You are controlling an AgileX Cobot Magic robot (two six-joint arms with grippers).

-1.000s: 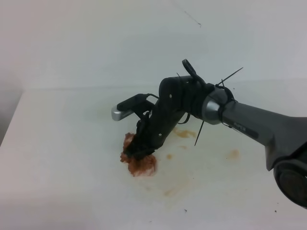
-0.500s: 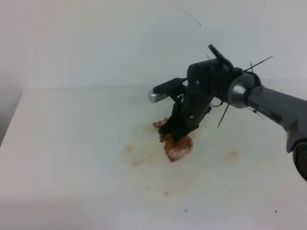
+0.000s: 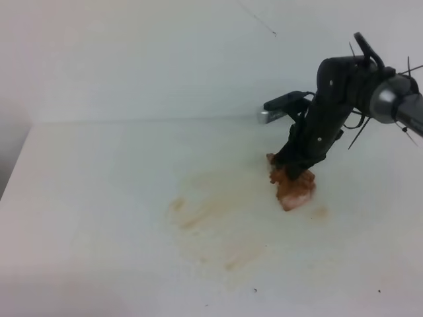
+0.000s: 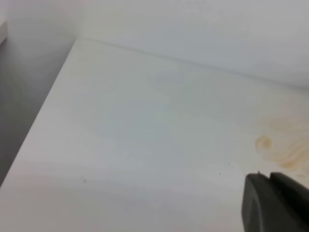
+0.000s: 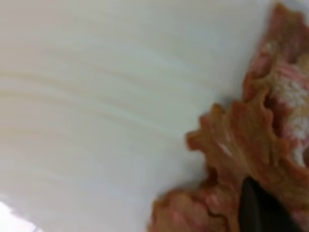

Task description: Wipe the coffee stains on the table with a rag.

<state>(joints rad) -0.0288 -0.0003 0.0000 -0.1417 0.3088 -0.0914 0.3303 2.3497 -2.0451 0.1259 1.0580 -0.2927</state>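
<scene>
The rag (image 3: pixel 295 187), a lumpy reddish-brown wad, is pressed on the white table (image 3: pixel 99 198) right of centre. My right gripper (image 3: pixel 295 169) points down and is shut on its top. The coffee stains (image 3: pixel 198 212) are faint tan smears left of the rag, with a small spot (image 3: pixel 322 212) to its right. In the right wrist view the rag (image 5: pixel 241 140) fills the right side, with one dark fingertip (image 5: pixel 258 210) in it. In the left wrist view the left gripper (image 4: pixel 270 203) shows at the bottom right, fingers together and holding nothing, near a stain edge (image 4: pixel 263 142).
A white wall (image 3: pixel 165 53) rises behind the table. The table's left edge (image 3: pixel 14 165) drops off to a grey gap. A few tiny dark specks (image 3: pixel 255 289) lie near the front.
My right gripper has dragged the rag from the left of the stains across to the right and slightly back. The wiped area now shows only pale smears.
</scene>
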